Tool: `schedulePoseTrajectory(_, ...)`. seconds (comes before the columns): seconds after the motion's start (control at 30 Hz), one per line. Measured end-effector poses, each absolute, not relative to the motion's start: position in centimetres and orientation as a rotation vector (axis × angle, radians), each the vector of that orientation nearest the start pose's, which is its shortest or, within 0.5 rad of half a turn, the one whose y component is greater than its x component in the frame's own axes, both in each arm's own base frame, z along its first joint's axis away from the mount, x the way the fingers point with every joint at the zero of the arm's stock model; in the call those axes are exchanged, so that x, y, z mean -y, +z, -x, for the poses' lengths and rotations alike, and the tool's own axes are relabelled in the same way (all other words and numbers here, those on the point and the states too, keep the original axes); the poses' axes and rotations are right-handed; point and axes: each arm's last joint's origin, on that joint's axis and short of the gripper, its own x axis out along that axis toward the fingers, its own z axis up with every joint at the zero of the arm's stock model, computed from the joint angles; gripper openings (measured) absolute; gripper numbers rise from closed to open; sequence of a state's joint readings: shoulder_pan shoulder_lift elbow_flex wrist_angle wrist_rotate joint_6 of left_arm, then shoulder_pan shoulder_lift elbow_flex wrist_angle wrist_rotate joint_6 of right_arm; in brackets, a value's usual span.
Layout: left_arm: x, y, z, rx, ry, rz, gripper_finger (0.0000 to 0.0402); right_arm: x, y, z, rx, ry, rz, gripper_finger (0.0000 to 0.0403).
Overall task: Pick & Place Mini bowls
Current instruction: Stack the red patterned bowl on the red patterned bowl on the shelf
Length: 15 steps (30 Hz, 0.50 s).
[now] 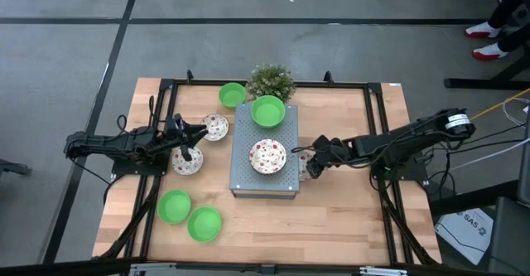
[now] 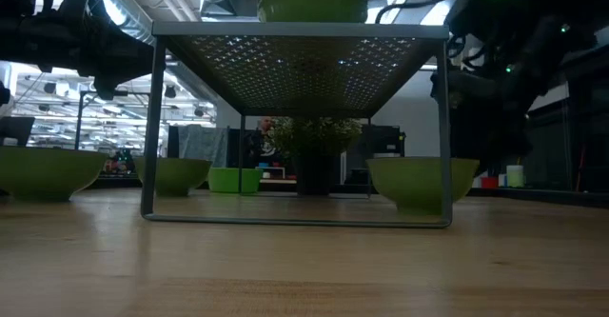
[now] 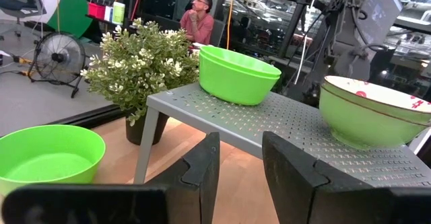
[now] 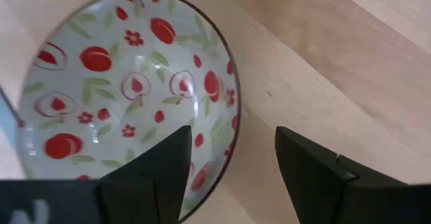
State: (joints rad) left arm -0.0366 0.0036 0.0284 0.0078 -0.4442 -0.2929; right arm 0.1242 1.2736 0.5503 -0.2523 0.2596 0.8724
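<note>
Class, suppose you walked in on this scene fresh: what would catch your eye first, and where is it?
A grey metal stand sits mid-table with a green bowl and a patterned bowl on top, a bushy plant behind it. The right gripper hangs open over the rim of another patterned bowl just right of the stand. The left gripper is at the stand's left, among more bowls.

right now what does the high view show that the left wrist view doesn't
Only the high view: two green bowls at the table's front left, patterned bowls by the left tool, and the right tool open over a patterned bowl beside the rack. Only the left wrist view: a person in the room behind. Both: the metal rack carrying a green bowl and a patterned bowl, the plant, and a green bowl beside it.
</note>
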Motion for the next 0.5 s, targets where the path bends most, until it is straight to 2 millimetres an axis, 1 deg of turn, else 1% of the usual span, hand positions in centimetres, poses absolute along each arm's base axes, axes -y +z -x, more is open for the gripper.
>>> schedulePoseTrajectory(0.1,-0.9,17.36,-9.36,0.091,0.4,0.297,0.0107,-1.99,15.65,-21.98,-0.849,-0.517,-0.58,0.0212)
schedulePoseTrajectory(0.2,-0.9,17.36,-9.36,0.092,0.4,0.297,0.0107,-1.97,15.67,-21.98,-0.85,-0.512,-0.555,0.0194)
schedulePoseTrajectory(0.3,-0.9,17.36,-9.36,0.092,0.4,0.297,0.0107,-1.97,15.67,-21.98,-0.857,-0.498,-0.525,0.0158)
schedulePoseTrajectory(0.5,-0.9,17.36,-9.37,0.092,0.4,0.297,0.0107,-1.96,15.66,-21.96,-0.868,-0.479,-0.481,0.0069)
